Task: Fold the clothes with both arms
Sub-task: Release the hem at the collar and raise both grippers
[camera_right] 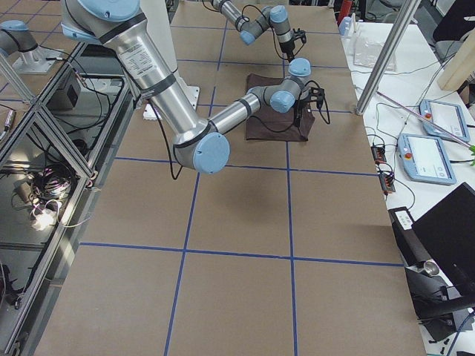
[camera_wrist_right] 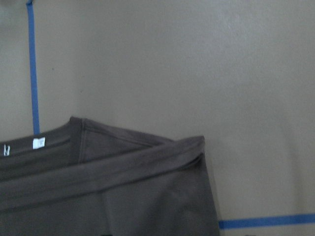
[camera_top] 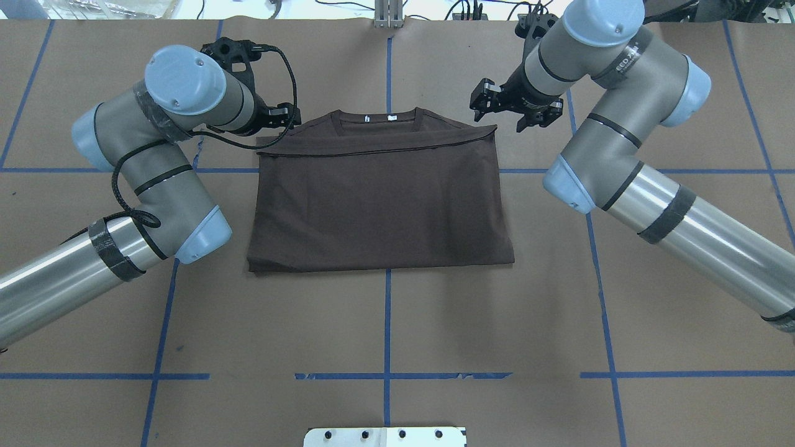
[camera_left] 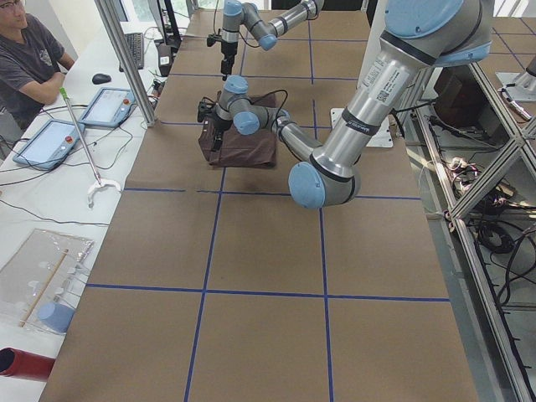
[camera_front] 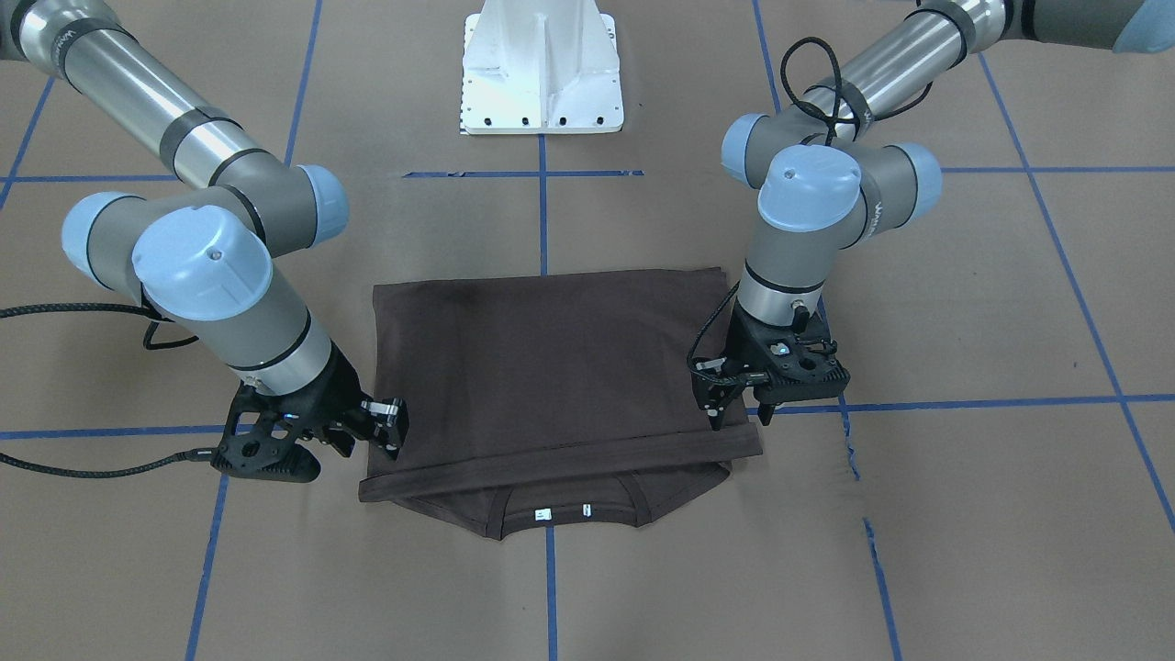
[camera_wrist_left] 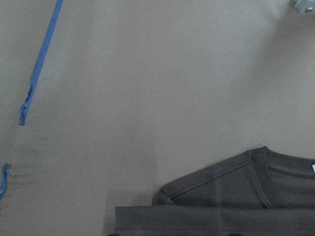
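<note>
— Where is the T-shirt (camera_top: 379, 205)?
— Flat on the brown table (camera_top: 497, 323), about mid-table, between the two arms. It lies folded; the hem (camera_top: 379, 144) sits just short of the collar (camera_top: 379, 114), which is at the edge far from the robot. A small white neck label (camera_front: 542, 515) shows inside the collar.
— And the left gripper (camera_front: 737, 418)?
— At the shirt's far left corner, pointing down; its fingers stand apart and grip nothing. The tips do not touch the fabric.
— The right gripper (camera_front: 372, 436)?
— At the far right corner, just beside the folded edge, tilted toward the shirt; its fingers are spread too and hold nothing.
— What else is there?
— Blue tape lines (camera_top: 404, 375) cross the table in a grid; a white pedestal base (camera_front: 542, 73) stands on the near side, by the robot.
</note>
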You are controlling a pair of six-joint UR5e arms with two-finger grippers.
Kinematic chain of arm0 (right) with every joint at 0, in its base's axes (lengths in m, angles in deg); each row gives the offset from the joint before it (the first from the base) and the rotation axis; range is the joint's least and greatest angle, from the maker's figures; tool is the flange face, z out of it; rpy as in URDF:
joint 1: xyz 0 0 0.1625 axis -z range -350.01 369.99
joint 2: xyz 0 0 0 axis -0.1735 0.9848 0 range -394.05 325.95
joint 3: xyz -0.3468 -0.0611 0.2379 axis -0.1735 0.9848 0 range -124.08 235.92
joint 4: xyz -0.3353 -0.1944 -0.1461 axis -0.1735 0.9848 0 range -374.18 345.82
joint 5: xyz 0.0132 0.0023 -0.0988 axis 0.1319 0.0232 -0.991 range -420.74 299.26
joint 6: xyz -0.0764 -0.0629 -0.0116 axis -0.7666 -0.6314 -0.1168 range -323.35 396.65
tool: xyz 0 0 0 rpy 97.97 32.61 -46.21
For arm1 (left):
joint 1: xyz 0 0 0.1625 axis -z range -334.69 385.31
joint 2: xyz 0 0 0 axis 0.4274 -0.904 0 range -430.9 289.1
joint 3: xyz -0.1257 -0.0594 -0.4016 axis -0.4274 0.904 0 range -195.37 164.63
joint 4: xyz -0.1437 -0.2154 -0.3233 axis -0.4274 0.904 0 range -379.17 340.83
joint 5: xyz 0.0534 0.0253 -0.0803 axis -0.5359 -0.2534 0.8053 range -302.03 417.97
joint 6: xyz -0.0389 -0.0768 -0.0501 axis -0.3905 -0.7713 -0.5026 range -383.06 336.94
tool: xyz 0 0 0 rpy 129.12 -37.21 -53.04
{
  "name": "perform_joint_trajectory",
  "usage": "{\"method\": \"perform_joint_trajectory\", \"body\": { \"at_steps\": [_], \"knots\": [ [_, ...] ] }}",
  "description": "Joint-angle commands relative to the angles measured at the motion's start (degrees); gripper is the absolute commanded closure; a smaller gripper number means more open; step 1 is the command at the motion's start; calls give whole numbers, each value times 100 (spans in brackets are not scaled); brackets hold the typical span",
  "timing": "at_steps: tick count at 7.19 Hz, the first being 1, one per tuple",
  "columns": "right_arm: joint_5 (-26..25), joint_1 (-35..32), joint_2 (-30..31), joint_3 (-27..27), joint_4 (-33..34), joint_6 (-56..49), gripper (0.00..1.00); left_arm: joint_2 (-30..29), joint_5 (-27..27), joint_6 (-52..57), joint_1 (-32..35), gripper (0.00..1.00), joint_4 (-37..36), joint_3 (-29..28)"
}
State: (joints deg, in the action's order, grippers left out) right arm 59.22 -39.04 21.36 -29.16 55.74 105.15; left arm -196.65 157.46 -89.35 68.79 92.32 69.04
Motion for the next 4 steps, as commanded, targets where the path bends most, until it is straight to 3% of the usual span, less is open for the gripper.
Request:
{"method": "perform_joint_trajectory", "body": {
  "at_steps": [1,3,4],
  "knots": [
    [-16,392,1002,-1120,31,101,0,42,9,37,-7,0,13,14],
    [-60,779,1603,-1572,14,119,0,51,0,-33,-7,0,4,75],
    [-400,1138,1648,-1547,14,119,0,51,17,-33,-16,0,4,93]
  ]
}}
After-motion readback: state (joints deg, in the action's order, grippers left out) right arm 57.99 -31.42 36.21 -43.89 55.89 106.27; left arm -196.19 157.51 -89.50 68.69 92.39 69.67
